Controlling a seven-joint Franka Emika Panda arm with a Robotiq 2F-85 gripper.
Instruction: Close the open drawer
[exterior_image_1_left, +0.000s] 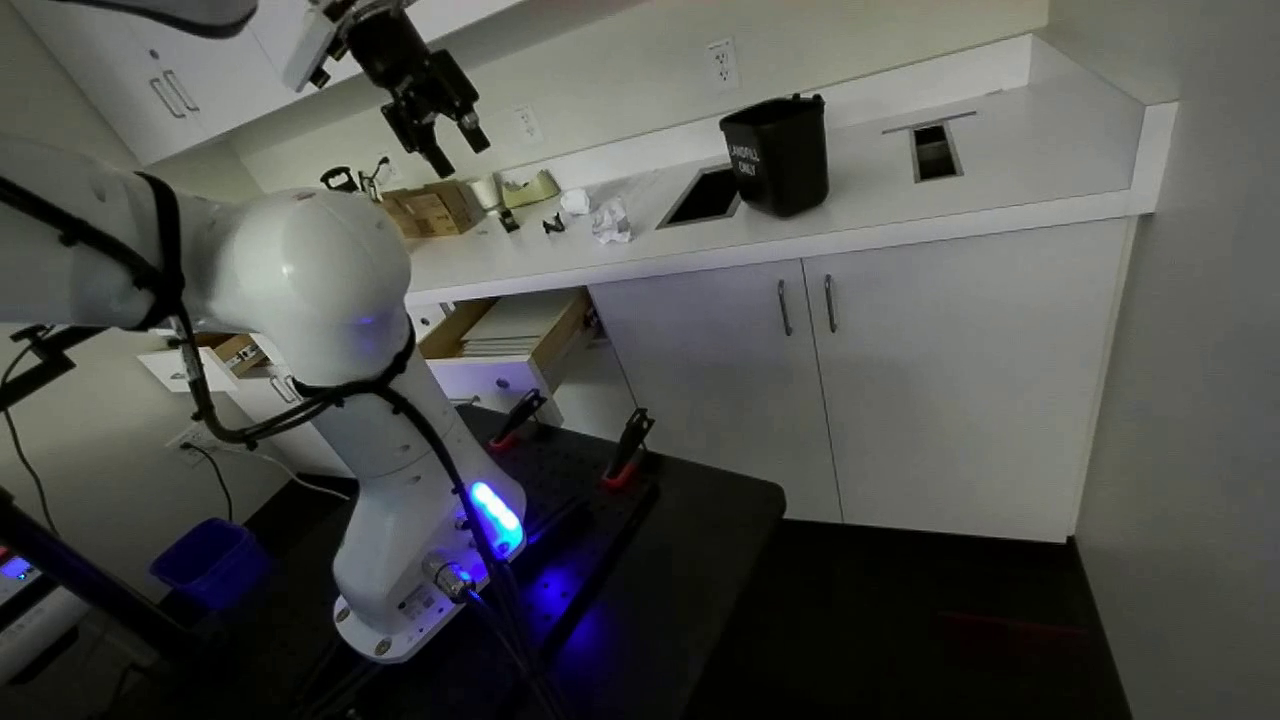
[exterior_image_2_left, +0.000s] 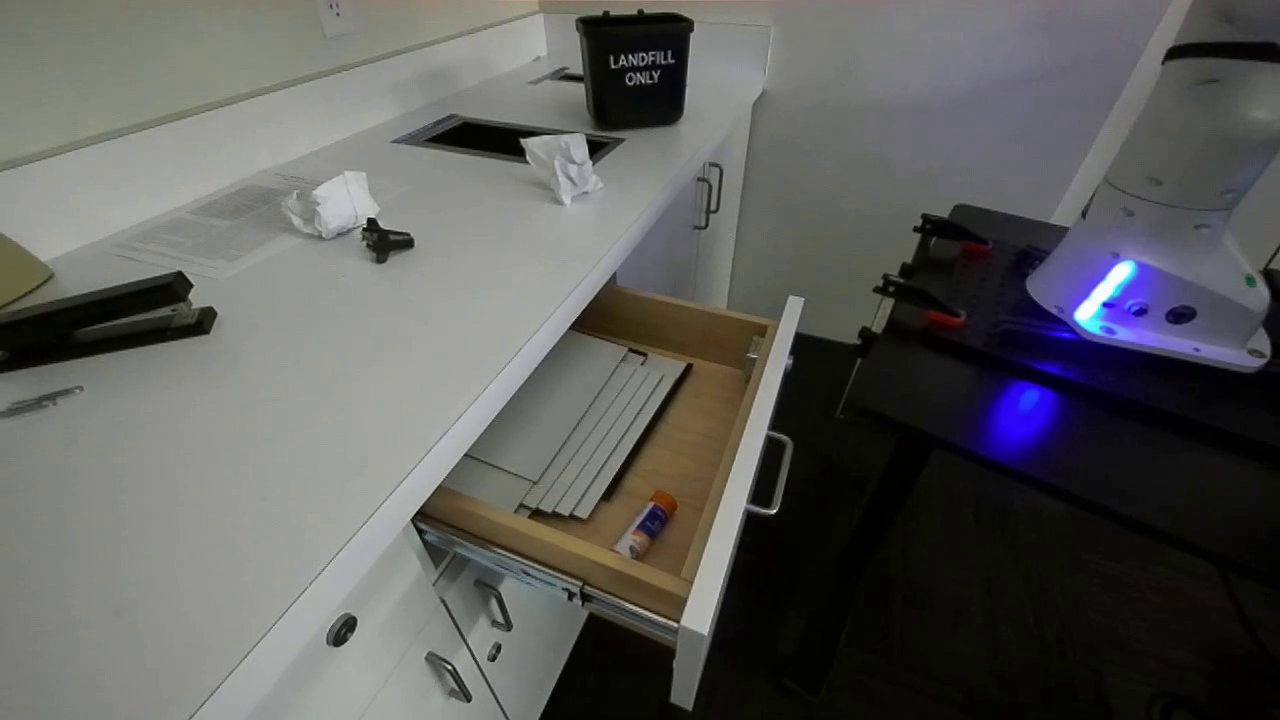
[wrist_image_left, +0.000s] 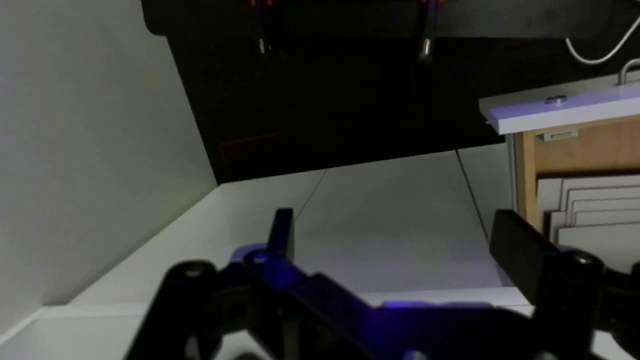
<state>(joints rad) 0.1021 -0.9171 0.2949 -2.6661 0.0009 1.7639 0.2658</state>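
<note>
robotiq gripper (exterior_image_1_left: 457, 150) hung high, fingers (wrist_image_left: 520, 250) wide apart, holding nothing | white-fronted drawer (exterior_image_2_left: 743, 465) stood pulled out beneath the white countertop (exterior_image_2_left: 400, 350) | orange-capped glue stick (exterior_image_2_left: 645, 525) lay inside, near overlapping panels (exterior_image_2_left: 580, 430)

Counter (exterior_image_2_left: 450, 320), in an exterior view: stapler (exterior_image_2_left: 110, 305) at left; two paper balls (exterior_image_2_left: 335, 207) right of it; bin (exterior_image_2_left: 638, 100) beyond, toward far end. Projecting from beneath: drawer (exterior_image_2_left: 705, 415), containing overlapping boards (exterior_image_2_left: 565, 410), with glue stick (exterior_image_2_left: 646, 524) between these and front panel (exterior_image_2_left: 740, 480).
</note>
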